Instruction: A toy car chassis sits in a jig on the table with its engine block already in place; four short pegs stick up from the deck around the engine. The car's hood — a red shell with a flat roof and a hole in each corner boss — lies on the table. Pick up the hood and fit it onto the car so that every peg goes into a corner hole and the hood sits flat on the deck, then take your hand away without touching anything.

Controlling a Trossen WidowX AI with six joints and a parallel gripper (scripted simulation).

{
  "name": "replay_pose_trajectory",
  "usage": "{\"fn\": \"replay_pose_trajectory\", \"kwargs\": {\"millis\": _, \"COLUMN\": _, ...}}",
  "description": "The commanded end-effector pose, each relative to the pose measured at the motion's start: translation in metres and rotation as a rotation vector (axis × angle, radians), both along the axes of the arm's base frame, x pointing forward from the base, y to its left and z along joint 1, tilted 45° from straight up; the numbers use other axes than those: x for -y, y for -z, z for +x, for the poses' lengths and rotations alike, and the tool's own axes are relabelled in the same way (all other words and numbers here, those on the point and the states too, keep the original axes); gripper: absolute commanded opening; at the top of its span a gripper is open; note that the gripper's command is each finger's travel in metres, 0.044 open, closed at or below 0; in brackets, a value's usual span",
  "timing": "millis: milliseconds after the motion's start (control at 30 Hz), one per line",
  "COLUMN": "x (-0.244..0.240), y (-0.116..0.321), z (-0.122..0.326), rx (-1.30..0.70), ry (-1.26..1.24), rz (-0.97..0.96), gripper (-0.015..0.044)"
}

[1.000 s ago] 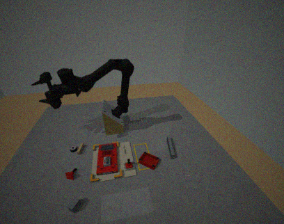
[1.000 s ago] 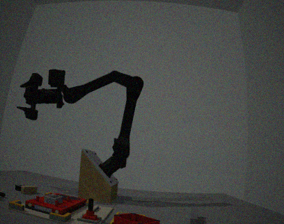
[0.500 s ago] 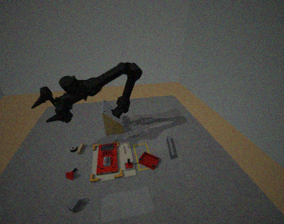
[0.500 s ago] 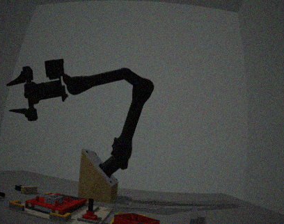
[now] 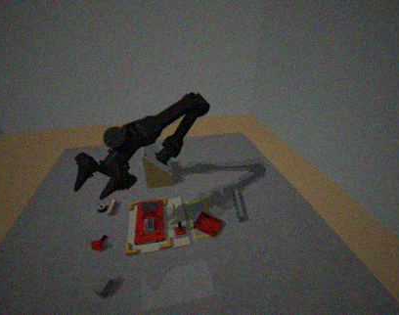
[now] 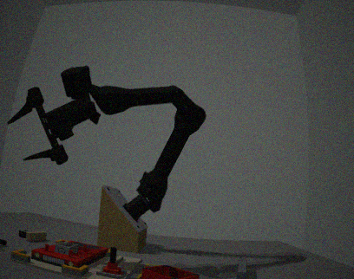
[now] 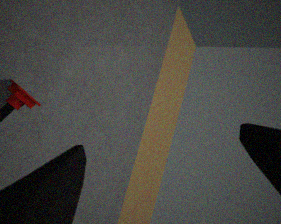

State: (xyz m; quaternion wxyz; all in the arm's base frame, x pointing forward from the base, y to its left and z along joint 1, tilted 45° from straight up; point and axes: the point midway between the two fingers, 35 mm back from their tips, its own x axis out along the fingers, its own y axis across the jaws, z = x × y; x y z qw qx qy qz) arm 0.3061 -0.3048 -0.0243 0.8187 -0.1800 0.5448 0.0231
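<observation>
The hood [image 5: 208,224] [image 6: 167,273], a red shell, lies on the table right of the jig [image 5: 132,250] [image 6: 22,256], turned askew and overlapping a yellow outline [image 5: 196,201]. The red chassis [image 5: 156,215] [image 6: 88,257] sits in the jig with a grey engine block [image 5: 150,225] [image 6: 66,248] on its deck. The pegs are too small to make out. My gripper [image 5: 90,194] [image 6: 16,141] [image 7: 163,142] is wide open and empty, high above the table, left of the chassis in the top and exterior views. The hood is not seen in the wrist view.
A red piece with a black peg [image 5: 180,230] [image 6: 113,267] stands between chassis and hood. A grey bar [image 5: 240,205] lies beyond the hood. Left of the jig are a wheel [image 5: 102,208], a beige block [image 5: 111,207] [image 6: 36,236], a red-black piece [image 5: 97,244] and a dark wedge [image 5: 108,288].
</observation>
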Motion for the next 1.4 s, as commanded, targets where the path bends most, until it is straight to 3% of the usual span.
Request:
{"fn": "replay_pose_trajectory", "kwargs": {"millis": 0, "x": -0.032, "y": -0.014, "z": 0.024, "rx": 0.024, "ry": -0.060, "rz": 0.071, "gripper": 0.0440}}
{"fn": "replay_pose_trajectory", "kwargs": {"millis": 533, "x": -0.179, "y": -0.064, "z": 0.075, "rx": 0.009, "ry": -0.306, "rz": 0.407, "gripper": 0.0440}}
{"fn": "replay_pose_trajectory", "kwargs": {"millis": 1033, "x": -0.321, "y": -0.133, "z": 0.068, "rx": -0.106, "ry": -0.506, "rz": 0.745, "gripper": 0.0440}}
{"fn": "replay_pose_trajectory", "kwargs": {"millis": 1367, "x": -0.344, "y": -0.147, "z": 0.060, "rx": -0.134, "ry": -0.532, "rz": 0.798, "gripper": 0.0440}}
